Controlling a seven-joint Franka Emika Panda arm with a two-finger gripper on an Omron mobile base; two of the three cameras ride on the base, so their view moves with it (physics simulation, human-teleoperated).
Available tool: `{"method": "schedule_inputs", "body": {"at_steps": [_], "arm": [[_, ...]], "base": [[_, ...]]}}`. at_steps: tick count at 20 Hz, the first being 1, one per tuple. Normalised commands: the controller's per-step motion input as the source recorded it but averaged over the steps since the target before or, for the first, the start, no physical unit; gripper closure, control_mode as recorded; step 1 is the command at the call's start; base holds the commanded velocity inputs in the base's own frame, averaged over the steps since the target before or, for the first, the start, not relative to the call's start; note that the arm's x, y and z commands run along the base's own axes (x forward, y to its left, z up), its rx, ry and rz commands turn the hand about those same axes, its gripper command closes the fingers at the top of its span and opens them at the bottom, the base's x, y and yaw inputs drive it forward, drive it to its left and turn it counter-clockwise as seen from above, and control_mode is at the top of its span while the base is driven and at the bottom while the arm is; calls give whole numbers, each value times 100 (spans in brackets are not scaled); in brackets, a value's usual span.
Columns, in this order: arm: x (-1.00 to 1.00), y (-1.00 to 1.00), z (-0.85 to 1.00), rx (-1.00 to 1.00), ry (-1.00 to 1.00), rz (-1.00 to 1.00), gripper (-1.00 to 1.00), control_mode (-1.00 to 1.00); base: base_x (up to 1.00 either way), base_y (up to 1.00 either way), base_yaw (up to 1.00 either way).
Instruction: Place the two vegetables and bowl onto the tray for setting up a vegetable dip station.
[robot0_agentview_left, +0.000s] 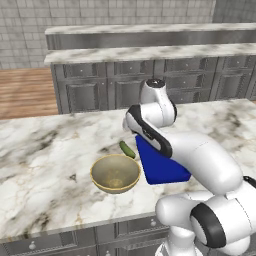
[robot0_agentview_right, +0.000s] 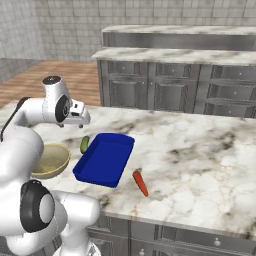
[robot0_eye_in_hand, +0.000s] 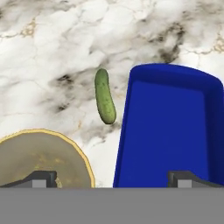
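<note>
Risk sits with the gripper (robot0_eye_in_hand: 111, 179), jaws spread wide and empty above the cucumber (robot0_eye_in_hand: 105, 96), which lies between bowl (robot0_eye_in_hand: 41, 159) and tray (robot0_eye_in_hand: 168, 127): a skewed descent could knock either.

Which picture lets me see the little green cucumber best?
The hand view: the cucumber lies whole on the marble, between the bowl and the tray. The left base view shows it small, beside the arm. The right base view shows it whole but small.
</note>
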Motion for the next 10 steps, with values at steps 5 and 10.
{"method": "schedule_inputs", "body": {"at_steps": [5,10], "arm": [[17,1,-25,0,0,3,-100,-100],[16,1,-24,0,0,3,-100,-100]], "base": [[0,0,0],[0,0,0]]}}
